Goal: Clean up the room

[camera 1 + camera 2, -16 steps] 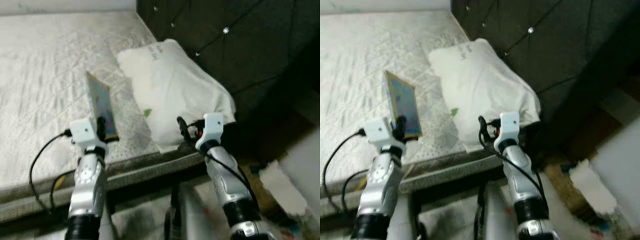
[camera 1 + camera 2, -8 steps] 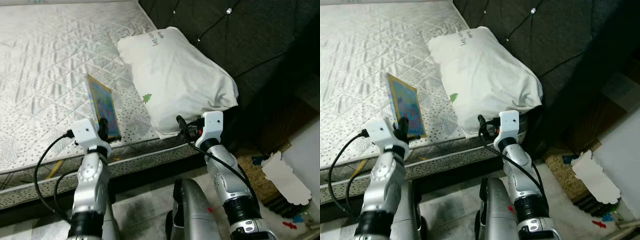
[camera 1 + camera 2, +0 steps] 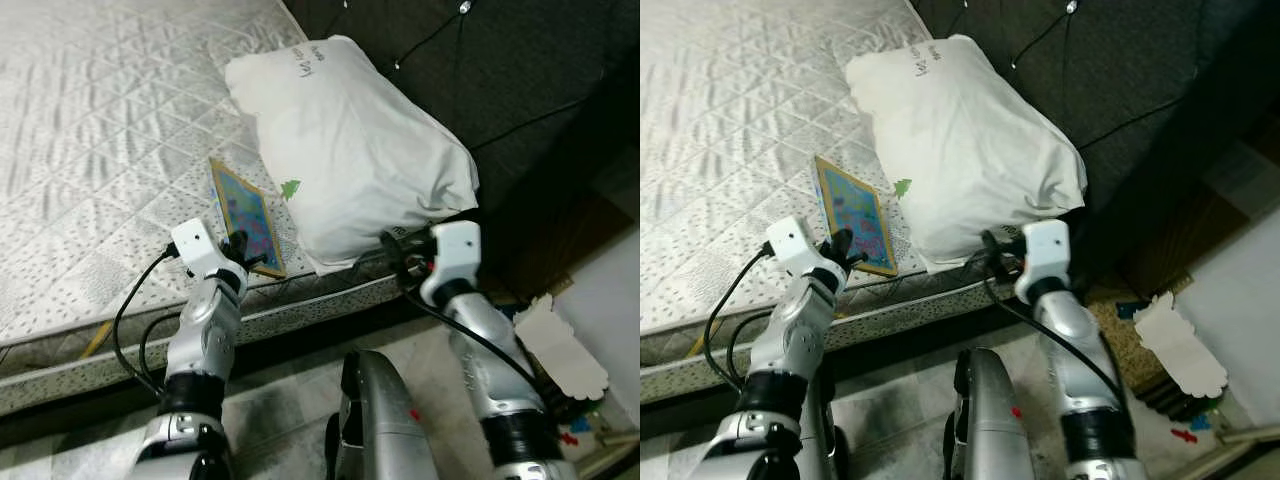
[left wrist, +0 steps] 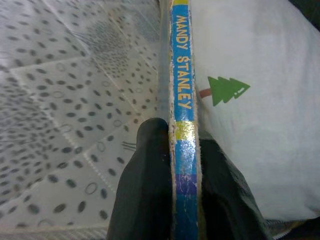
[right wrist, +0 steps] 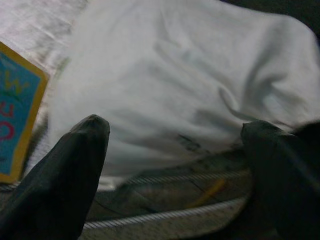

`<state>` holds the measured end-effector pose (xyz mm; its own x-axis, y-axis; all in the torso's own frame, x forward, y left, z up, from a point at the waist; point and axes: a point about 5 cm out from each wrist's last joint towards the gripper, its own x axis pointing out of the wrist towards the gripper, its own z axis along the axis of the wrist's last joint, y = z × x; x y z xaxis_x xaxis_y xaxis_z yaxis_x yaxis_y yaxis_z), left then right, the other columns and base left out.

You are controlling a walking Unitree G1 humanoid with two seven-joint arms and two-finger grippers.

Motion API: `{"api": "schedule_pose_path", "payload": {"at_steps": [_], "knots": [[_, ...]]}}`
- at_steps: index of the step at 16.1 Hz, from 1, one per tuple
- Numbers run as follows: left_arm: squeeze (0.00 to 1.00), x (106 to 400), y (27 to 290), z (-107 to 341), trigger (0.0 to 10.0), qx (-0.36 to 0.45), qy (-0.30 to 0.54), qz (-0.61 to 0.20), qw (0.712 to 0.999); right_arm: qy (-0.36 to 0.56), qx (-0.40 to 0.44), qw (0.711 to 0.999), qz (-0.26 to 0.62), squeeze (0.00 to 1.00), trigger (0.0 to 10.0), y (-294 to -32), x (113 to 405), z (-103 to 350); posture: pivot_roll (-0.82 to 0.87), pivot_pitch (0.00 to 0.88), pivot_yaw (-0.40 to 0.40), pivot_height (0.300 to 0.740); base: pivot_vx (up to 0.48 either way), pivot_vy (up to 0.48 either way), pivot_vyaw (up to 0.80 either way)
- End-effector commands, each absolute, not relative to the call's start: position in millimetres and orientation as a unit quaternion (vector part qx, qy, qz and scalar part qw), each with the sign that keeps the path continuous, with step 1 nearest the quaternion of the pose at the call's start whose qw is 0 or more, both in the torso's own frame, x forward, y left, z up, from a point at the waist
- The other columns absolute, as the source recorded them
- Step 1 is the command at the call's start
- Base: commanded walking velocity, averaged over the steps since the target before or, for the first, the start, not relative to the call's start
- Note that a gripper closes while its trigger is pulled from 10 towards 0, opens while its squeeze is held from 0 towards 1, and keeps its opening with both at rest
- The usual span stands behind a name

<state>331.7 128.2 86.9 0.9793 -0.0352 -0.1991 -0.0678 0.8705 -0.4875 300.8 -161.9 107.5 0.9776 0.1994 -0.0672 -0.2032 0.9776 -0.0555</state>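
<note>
From the head views, the left end effector (image 3: 240, 252) pinches the near edge of a thin picture book (image 3: 247, 216), which stands tilted over the mattress (image 3: 90, 150) at its front edge, just beside the white pillow (image 3: 350, 160). The right end effector (image 3: 395, 250) hovers at the pillow's near corner, low by the bed's edge, against the dark tufted headboard (image 3: 520, 70); torn white paper (image 3: 562, 350) lies on the floor to the right. In the left wrist view, both black fingers (image 4: 145, 190) clamp the book's blue spine (image 4: 183, 90), the quilted mattress on one side and the pillow's green tree print (image 4: 225, 89) on the other. The book looks light, stiff and slim, so a grip near an edge should hold, though it may pivot. In the right wrist view, the fingers (image 5: 65, 175) are spread wide with nothing between them, facing the pillow (image 5: 175, 85), with the book's corner (image 5: 17, 110) beside it.
</note>
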Motion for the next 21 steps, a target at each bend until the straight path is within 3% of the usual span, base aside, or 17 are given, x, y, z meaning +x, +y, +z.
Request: {"api": "schedule_pose_path", "payload": {"at_steps": [1,5,9,15,16,17,21], "knots": [[0.00,334.5,116.9,82.0,10.0,-0.267,0.132,-0.014,0.955,0.033,-0.045,0.994,0.097,0.00,10.0,-176.2,293.7,112.7,-0.22,0.167,-0.153,0.558,0.000,0.000,0.00],[0.00,346.1,115.6,90.7,10.0,-0.296,0.120,-0.040,0.947,0.044,-0.071,0.992,0.095,0.00,10.0,-192.5,285.9,115.7,-0.24,0.169,-0.163,0.558,0.000,0.000,0.00],[0.00,355.9,121.9,84.5,10.0,-0.377,0.152,-0.039,0.913,0.052,-0.075,0.991,0.098,0.00,10.0,-192.3,283.8,119.5,-0.26,0.169,-0.170,0.558,0.000,0.000,0.00],[0.00,359.5,129.6,77.3,10.0,-0.368,0.181,-0.008,0.912,0.057,-0.077,0.990,0.103,0.00,10.0,-191.6,285.8,119.0,-0.26,0.153,-0.167,0.558,0.000,0.000,0.00],[0.89,358.9,134.5,73.7,10.0,-0.370,0.190,-0.006,0.909,0.058,-0.077,0.990,0.102,0.00,10.0,-191.8,286.0,119.7,-0.26,0.153,-0.166,0.558,0.000,0.000,0.00],[1.00,358.0,137.7,70.9,10.0,-0.372,0.198,-0.005,0.907,0.059,-0.077,0.990,0.102,0.00,10.0,-191.8,286.2,120.1,-0.26,0.151,-0.167,0.558,0.000,0.000,0.00],[1.00,355.7,151.1,63.7,10.0,-0.347,0.222,0.006,0.911,0.057,-0.077,0.990,0.106,0.00,10.0,-189.5,288.0,120.9,-0.26,0.147,-0.170,0.558,0.000,0.000,0.00]]}}
